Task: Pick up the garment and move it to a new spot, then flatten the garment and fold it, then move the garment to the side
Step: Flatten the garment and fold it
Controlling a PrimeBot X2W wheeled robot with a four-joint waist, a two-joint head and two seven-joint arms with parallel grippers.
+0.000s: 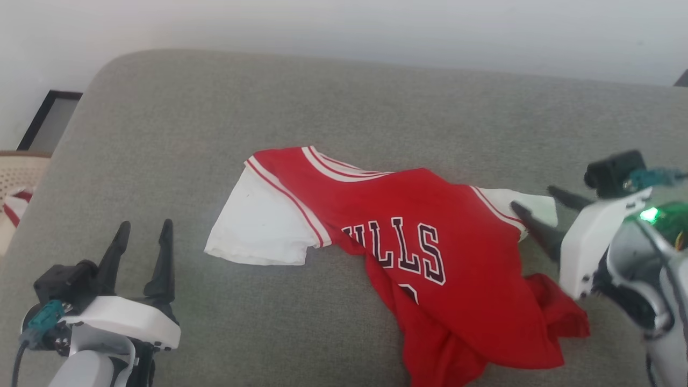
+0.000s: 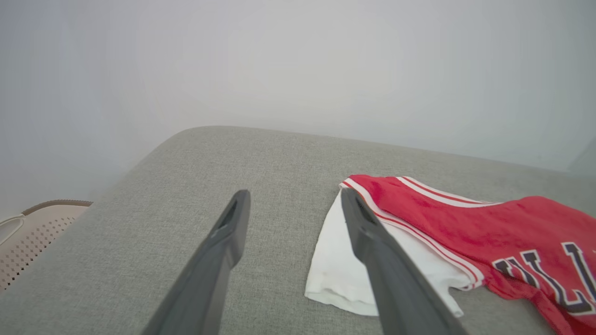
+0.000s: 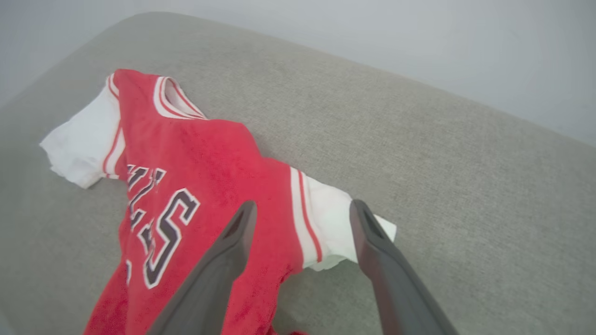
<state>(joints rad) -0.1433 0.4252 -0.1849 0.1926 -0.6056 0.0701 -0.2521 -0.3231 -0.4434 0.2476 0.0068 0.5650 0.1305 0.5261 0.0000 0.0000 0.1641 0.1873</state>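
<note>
The garment (image 1: 430, 204) is a red jersey with white short sleeves, lying front up on a grey cushion (image 1: 322, 97). Part of its dark lettering shows, and its lower half is bunched near the front edge. My right gripper (image 1: 535, 198) hovers open at the garment's right white sleeve (image 3: 335, 218), one finger on each side of it and nothing gripped. The right wrist view has the garment (image 3: 195, 153) spreading away to the left of my right gripper (image 3: 302, 204). My left gripper (image 1: 145, 226) stands open over bare cushion, left of the other white sleeve (image 2: 335, 260). In its own view, my left gripper (image 2: 294, 193) holds nothing.
A beige perforated basket (image 2: 32, 232) sits off the cushion's left edge, also seen in the head view (image 1: 16, 177). A dark-framed panel (image 1: 51, 118) leans by the pale wall behind. Bare cushion stretches beyond and left of the garment.
</note>
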